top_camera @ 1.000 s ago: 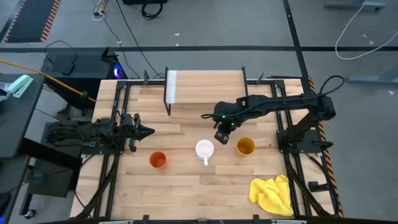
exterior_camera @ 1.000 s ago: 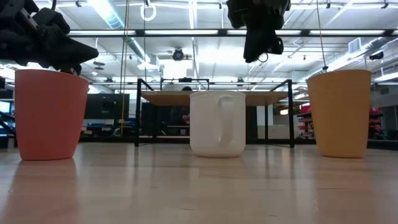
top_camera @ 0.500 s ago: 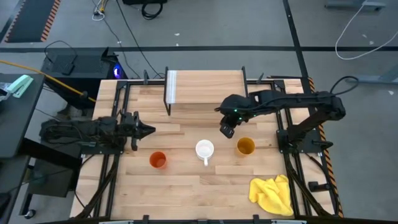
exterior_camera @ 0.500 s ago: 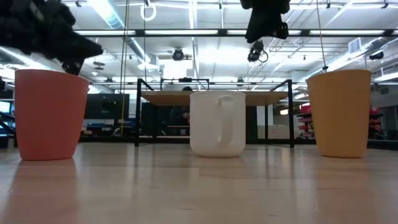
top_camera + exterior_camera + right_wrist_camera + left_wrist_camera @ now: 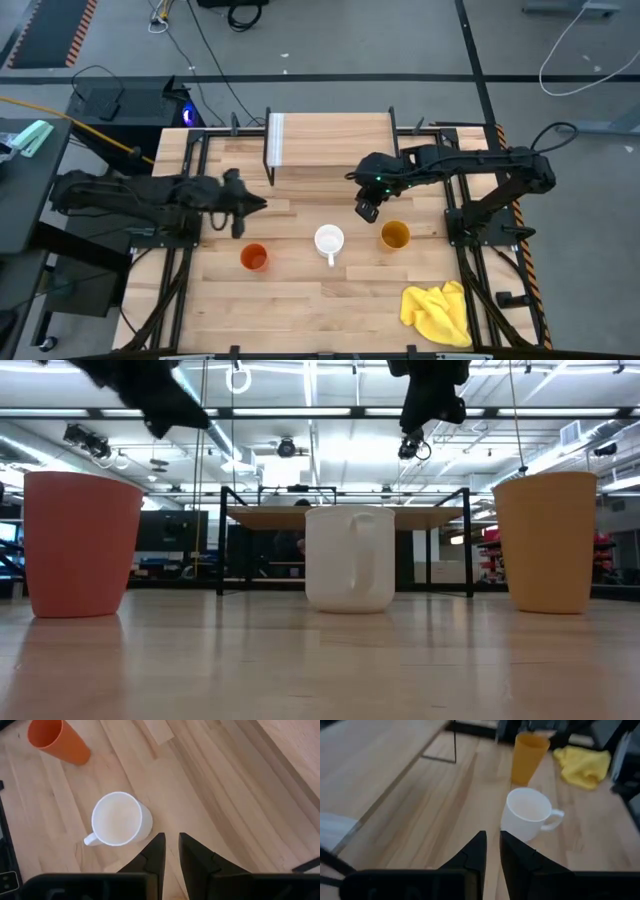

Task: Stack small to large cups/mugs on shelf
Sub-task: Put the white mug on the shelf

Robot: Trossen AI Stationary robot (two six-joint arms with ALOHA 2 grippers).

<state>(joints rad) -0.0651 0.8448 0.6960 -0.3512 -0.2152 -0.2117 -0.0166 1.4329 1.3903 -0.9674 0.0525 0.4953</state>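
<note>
Three cups stand in a row on the table — orange-red cup, white mug, mustard-yellow cup — near the shelf (none on it). Left gripper and right gripper hover above, fingers nearly closed, holding nothing.

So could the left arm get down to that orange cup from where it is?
Probably yes. The left hand hangs just behind the orange cup, with only bare table between them; the white mug stands well aside.
</note>
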